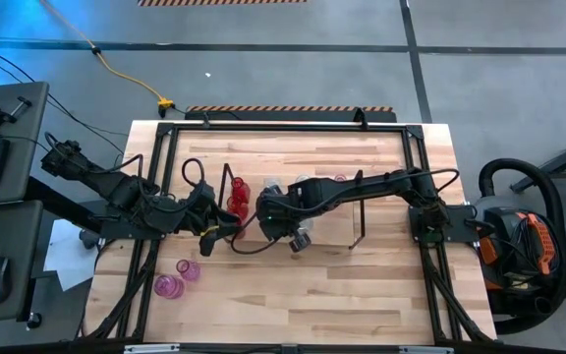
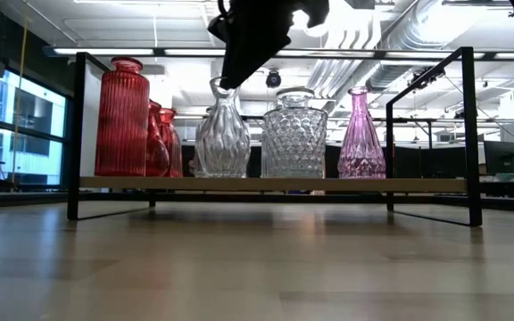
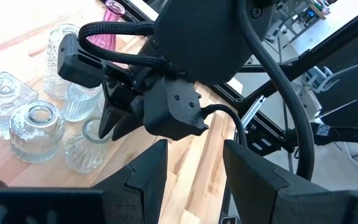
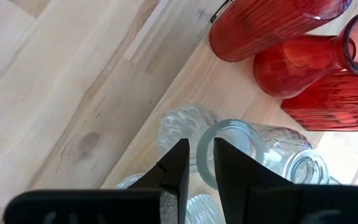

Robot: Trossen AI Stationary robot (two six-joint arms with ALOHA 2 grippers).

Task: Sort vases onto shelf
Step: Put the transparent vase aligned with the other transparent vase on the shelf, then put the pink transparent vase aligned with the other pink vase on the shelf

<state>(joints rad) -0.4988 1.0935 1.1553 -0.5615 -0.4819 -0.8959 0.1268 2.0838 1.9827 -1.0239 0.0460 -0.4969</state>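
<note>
On the shelf (image 2: 266, 184), a low wooden board between thin black wire end frames, the vases stand in a row in the low view: a tall ribbed red vase (image 2: 122, 118) at one end, two smaller red vases (image 2: 162, 141) just behind it, a clear fluted vase with a narrow neck (image 2: 222, 132), a clear diamond-cut jar (image 2: 294, 134), and a pink bottle-shaped vase (image 2: 360, 135) nearest the other end frame.

The right gripper (image 4: 197, 163) is at the clear fluted vase. Its two dark fingers (image 4: 174, 168) stand close together astride the glass rim (image 4: 229, 146) of that vase's mouth, one finger inside and one outside, clamped on it as far as the wrist view lets me judge (the low view shows only the dark wrist over the neck).

The left gripper (image 3: 194, 165) hangs just beside the right arm's wrist, near the red end of the shelf, its fingers apart and empty.

Two pink vases (image 1: 177, 279) stand on the light wooden table (image 1: 293, 305) off the shelf, well apart from both grippers.
</note>
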